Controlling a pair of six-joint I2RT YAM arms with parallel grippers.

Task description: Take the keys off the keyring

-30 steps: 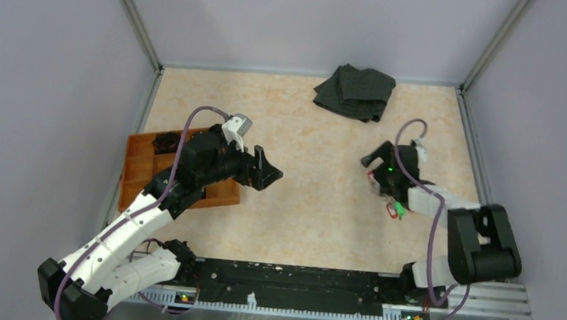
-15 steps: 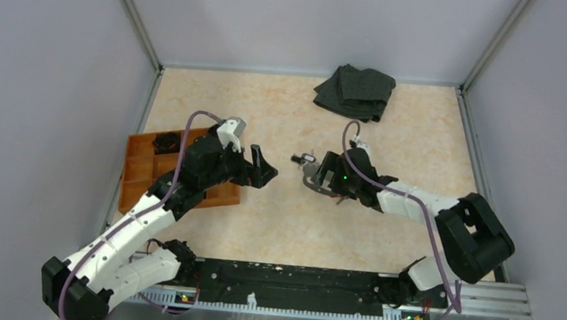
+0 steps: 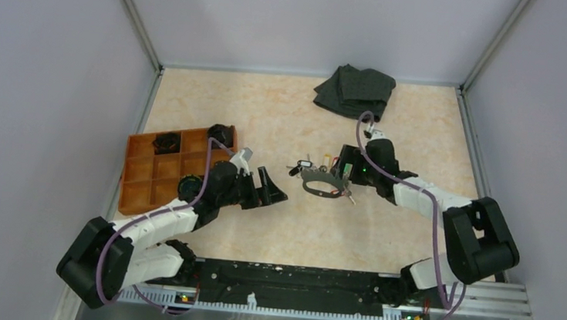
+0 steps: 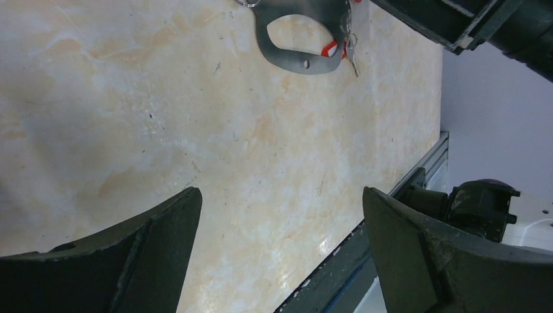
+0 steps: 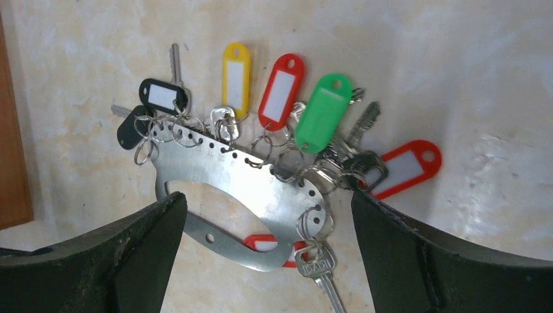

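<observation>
Keyring (image 5: 261, 189) with keys (image 5: 317, 264) lies between wide-spread fingers of the right pincer (image 5: 266, 202); left pincer (image 4: 280, 195) gapes empty

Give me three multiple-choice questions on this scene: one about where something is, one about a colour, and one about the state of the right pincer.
1. Where does the dark folded cloth lie?
A. At the far edge of the table
B. At the near edge, by the arms' bases
C. In the middle

2. On the keyring, what colour is the tag between the black tag and the upright red tag?
A. Green
B. Yellow
C. Blue

3. How is the right pincer?
A. Shut on the keyring
B. Shut on nothing
C. Open

Answers:
1 A: the top view shows it at the far edge.
2 B: the yellow tag lies between them in the right wrist view.
3 C: its fingers stand wide apart, gripping nothing.
</observation>
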